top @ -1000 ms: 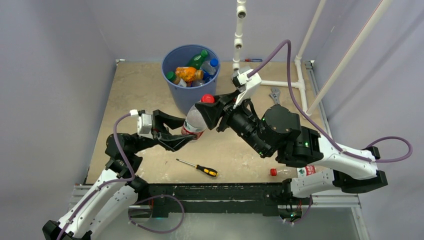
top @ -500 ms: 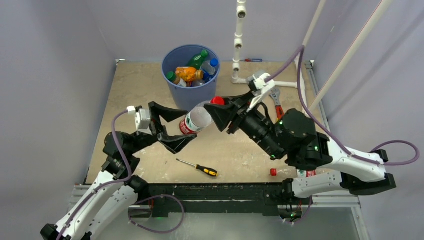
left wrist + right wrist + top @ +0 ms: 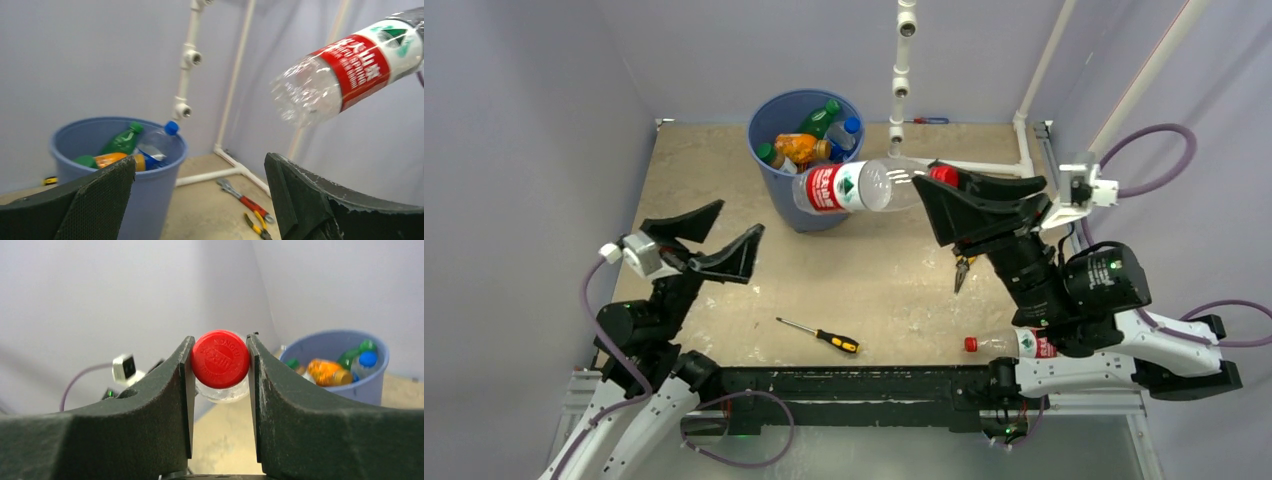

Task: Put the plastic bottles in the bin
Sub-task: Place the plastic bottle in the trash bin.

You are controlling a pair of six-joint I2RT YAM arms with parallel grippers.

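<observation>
Top external view: a handover has just been completed. The red-labelled clear bottle, gripped a second ago by both arms, is now held by the right gripper alone, pinched at its red cap. The left gripper has been spread wide, emptied and drawn back. The bottle is carried tilted, raised beside the blue bin, which is already part-filled. Another bottle, seemingly half-hidden under the right arm, is left on the table, so the task is judged unfinished.
</observation>
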